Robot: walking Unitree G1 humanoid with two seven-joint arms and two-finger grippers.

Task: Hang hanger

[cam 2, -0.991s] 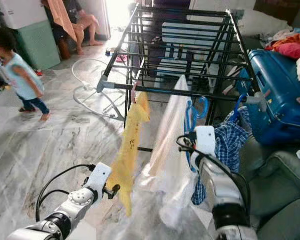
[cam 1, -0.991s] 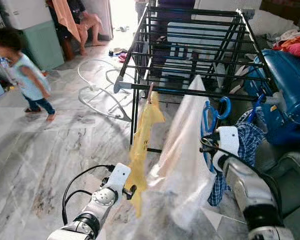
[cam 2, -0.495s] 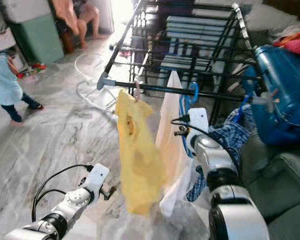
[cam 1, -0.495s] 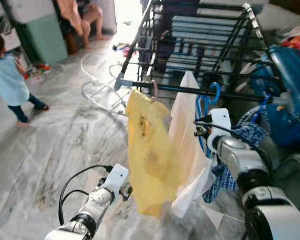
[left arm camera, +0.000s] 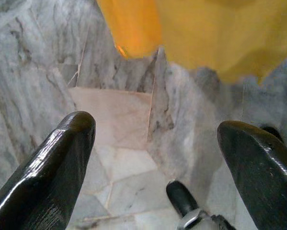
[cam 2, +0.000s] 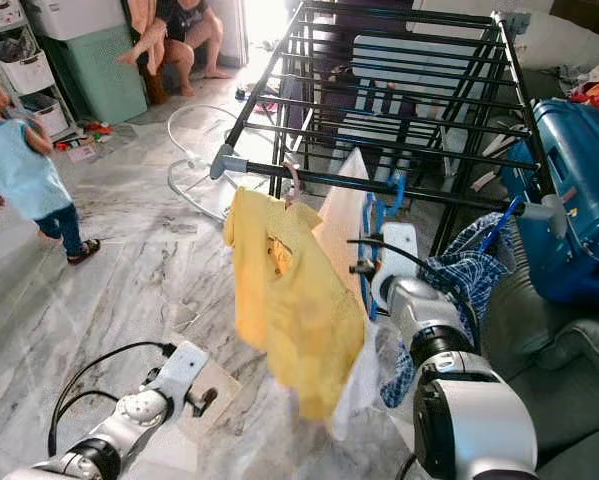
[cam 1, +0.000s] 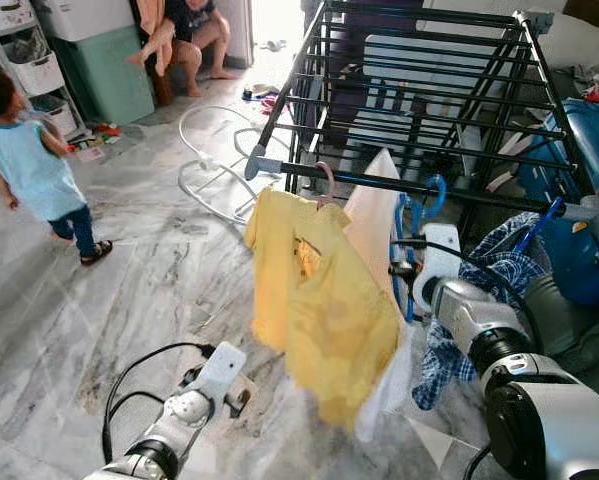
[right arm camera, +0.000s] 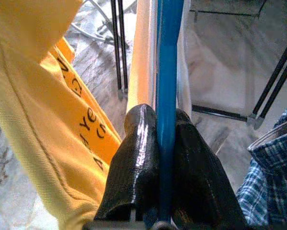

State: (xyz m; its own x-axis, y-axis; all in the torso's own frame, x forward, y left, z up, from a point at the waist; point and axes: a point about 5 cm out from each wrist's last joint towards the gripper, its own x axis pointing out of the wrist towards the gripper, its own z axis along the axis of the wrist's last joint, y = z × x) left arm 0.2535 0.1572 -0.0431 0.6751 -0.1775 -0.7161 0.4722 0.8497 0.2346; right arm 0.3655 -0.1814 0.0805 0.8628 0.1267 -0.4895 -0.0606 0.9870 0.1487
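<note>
Pinching blue hanger: right hand | left hand spread above floor | hanger's hook cropped

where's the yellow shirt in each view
Left eye: yellow cotton shirt at centre, hanging from the black metal drying rack.
Right eye: centre, slightly left.
Left wrist: along the top edge.
Right wrist: left side, beside the blue plastic hanger.
Shared landmark: the rack's front rail.

My two arms are silver with white wrist housings, looping black cables, and glossy black fingers.
</note>
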